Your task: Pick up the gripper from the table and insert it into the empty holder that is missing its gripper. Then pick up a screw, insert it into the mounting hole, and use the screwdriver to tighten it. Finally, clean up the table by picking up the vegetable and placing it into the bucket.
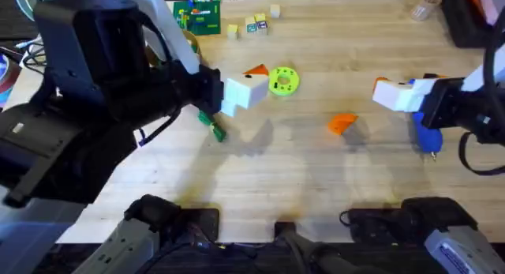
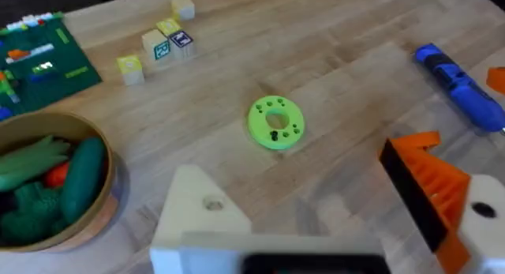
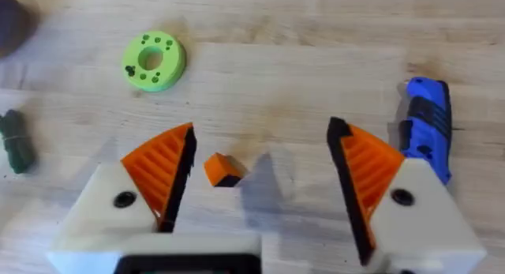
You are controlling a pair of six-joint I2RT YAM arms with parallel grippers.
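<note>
While the table (image 1: 316, 179) lies littered, bucket (image 2: 99, 215) of green toy vegetables (image 2: 79, 179) beside the green disc (image 2: 276, 122), right gripper (image 3: 260, 179) fingers apart over orange wedge (image 3: 222, 170), screwdriver (image 3: 427, 125) beyond, dark vegetable (image 3: 16, 140) near disc, left gripper's (image 2: 331, 219) spread unclear.

The desk (image 1: 316, 171) is pale butcher-block wood in light planks; on it lie a small orange wedge (image 1: 342, 123), a bright green disc (image 1: 284, 80) with dark holes, a dark green vegetable (image 1: 211, 125) and a screwdriver (image 3: 427, 125) with a bright blue handle banded in black. The right gripper (image 3: 260, 175) is white with orange ribbed pads edged black, while the left gripper (image 2: 316, 219) shows one orange ribbed pad and one bare white holder (image 2: 201, 207). The bucket (image 2: 99, 215) is tan, holding green and red-orange pieces.
</note>
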